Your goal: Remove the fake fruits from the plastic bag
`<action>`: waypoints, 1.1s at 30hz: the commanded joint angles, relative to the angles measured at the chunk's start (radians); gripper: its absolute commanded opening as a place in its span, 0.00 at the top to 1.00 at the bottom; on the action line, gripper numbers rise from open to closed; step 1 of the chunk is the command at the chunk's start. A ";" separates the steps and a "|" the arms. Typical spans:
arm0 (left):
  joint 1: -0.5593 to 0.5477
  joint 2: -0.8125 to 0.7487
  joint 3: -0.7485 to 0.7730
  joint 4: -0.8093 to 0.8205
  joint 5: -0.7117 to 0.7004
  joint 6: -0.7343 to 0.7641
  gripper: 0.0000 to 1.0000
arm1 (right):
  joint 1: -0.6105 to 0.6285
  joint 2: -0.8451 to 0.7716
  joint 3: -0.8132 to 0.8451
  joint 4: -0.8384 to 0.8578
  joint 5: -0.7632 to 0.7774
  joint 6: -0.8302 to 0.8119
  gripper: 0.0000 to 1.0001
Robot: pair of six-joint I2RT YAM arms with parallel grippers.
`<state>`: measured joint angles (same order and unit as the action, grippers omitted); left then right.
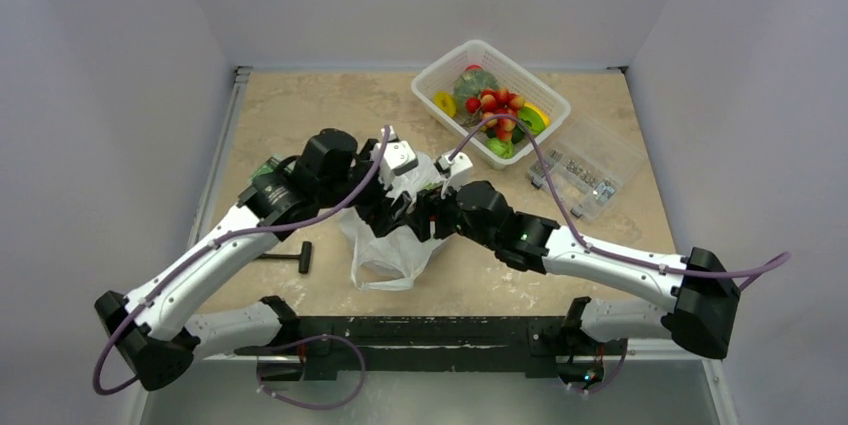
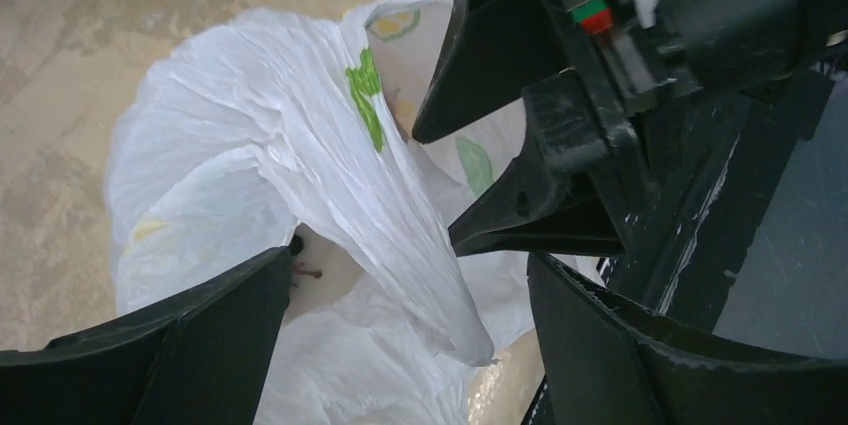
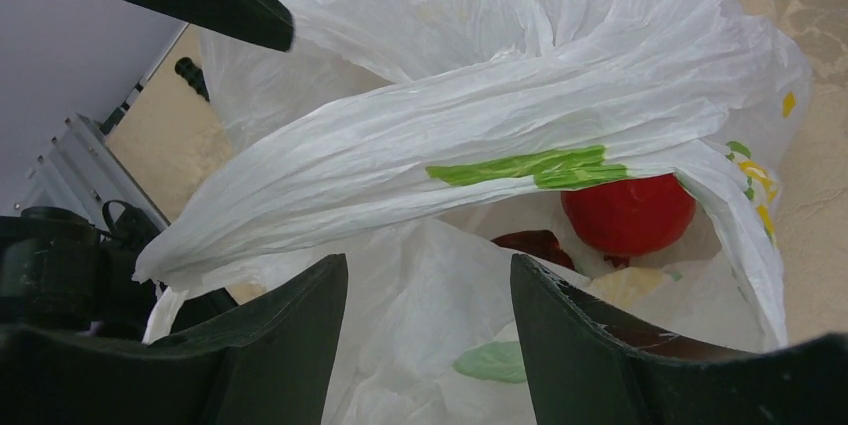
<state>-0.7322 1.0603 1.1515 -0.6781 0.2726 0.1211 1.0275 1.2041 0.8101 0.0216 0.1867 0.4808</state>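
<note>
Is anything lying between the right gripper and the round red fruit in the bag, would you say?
Yes: a fold of the plastic bag stretches across the opening, partly covering the round red fruit.

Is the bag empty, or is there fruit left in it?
Not empty: the right wrist view shows a round red fruit and a darker red piece beside it inside the plastic bag.

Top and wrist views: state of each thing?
plastic bag: crumpled, mouth open.
round red fruit: inside bag.
dark red fruit: inside bag, partly hidden.
berry bunch: in white basket.
left gripper: open, astride a bag fold.
right gripper: open, over bag mouth.
</note>
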 commanded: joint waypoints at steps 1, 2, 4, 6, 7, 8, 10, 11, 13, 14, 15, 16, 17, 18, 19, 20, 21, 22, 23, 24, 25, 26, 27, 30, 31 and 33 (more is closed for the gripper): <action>-0.003 0.129 0.105 -0.092 0.035 0.053 0.17 | 0.004 -0.039 -0.001 0.021 -0.014 0.023 0.39; -0.004 0.163 0.130 -0.127 0.020 0.057 0.24 | 0.003 -0.045 -0.006 0.023 -0.017 0.023 0.39; -0.005 0.218 0.154 -0.170 -0.054 0.055 0.41 | 0.004 -0.056 -0.019 0.025 -0.028 0.027 0.39; -0.004 0.237 0.147 -0.176 -0.145 0.055 0.53 | 0.004 -0.057 -0.040 0.030 -0.029 0.036 0.39; -0.004 0.241 0.144 -0.183 -0.159 0.062 0.60 | 0.004 -0.056 -0.055 0.041 -0.046 0.046 0.39; -0.004 0.244 0.143 -0.187 -0.168 0.065 0.68 | 0.003 -0.051 -0.073 0.060 -0.058 0.055 0.39; -0.004 0.238 0.143 -0.174 -0.199 0.057 0.96 | 0.008 -0.031 -0.102 0.096 -0.103 0.061 0.40; -0.003 0.229 0.144 -0.153 -0.225 0.048 1.00 | 0.013 -0.016 -0.108 0.105 -0.111 0.062 0.40; -0.003 0.207 0.158 -0.106 -0.309 0.026 1.00 | 0.027 0.016 -0.110 0.119 -0.122 0.050 0.40; -0.003 0.195 0.173 -0.085 -0.346 0.019 1.00 | 0.038 0.035 -0.116 0.136 -0.124 0.042 0.41; -0.003 0.183 0.188 -0.061 -0.380 0.016 1.00 | 0.044 0.059 -0.124 0.148 -0.124 0.040 0.43; -0.003 0.168 0.200 -0.033 -0.411 0.016 1.00 | 0.046 0.086 -0.124 0.147 -0.125 0.042 0.47; -0.003 0.155 0.209 -0.006 -0.442 0.016 1.00 | 0.051 0.114 -0.123 0.141 -0.130 0.041 0.54; -0.003 0.139 0.214 0.023 -0.487 0.017 1.00 | 0.061 0.136 -0.125 0.136 -0.129 0.037 0.57; -0.003 0.122 0.214 0.057 -0.523 0.021 1.00 | 0.077 0.159 -0.129 0.131 -0.124 0.036 0.60; -0.003 0.106 0.207 0.087 -0.553 0.029 1.00 | 0.093 0.170 -0.136 0.128 -0.123 0.032 0.62; -0.003 0.081 0.191 0.130 -0.567 0.042 1.00 | 0.107 0.178 -0.144 0.127 -0.126 0.031 0.64; -0.003 0.060 0.176 0.159 -0.569 0.060 1.00 | 0.117 0.185 -0.150 0.119 -0.133 0.029 0.66; -0.003 0.040 0.157 0.184 -0.556 0.076 1.00 | 0.122 0.189 -0.151 0.099 -0.127 0.025 0.68; -0.003 0.016 0.139 0.204 -0.534 0.092 1.00 | 0.124 0.186 -0.145 0.069 -0.107 0.019 0.69; -0.003 -0.002 0.118 0.215 -0.507 0.109 1.00 | 0.123 0.174 -0.135 0.030 -0.069 0.016 0.71; -0.003 -0.022 0.097 0.220 -0.478 0.124 1.00 | 0.123 0.154 -0.128 0.000 -0.039 0.019 0.71; -0.003 -0.040 0.074 0.227 -0.458 0.137 1.00 | 0.122 0.128 -0.120 -0.017 -0.023 0.023 0.71; -0.003 -0.088 -0.006 0.271 -0.450 0.132 1.00 | 0.122 0.068 -0.074 -0.056 0.071 0.004 0.67; -0.003 -0.097 -0.027 0.284 -0.450 0.119 1.00 | 0.122 0.069 -0.049 -0.072 0.093 -0.003 0.66; -0.004 -0.106 -0.054 0.297 -0.434 0.088 1.00 | 0.121 0.091 0.014 -0.090 0.134 -0.022 0.66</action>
<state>-0.7395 0.9733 1.1515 -0.4858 -0.1890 0.2241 1.1496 1.3029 0.6899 -0.0128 0.1848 0.5026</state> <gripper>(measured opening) 0.007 0.336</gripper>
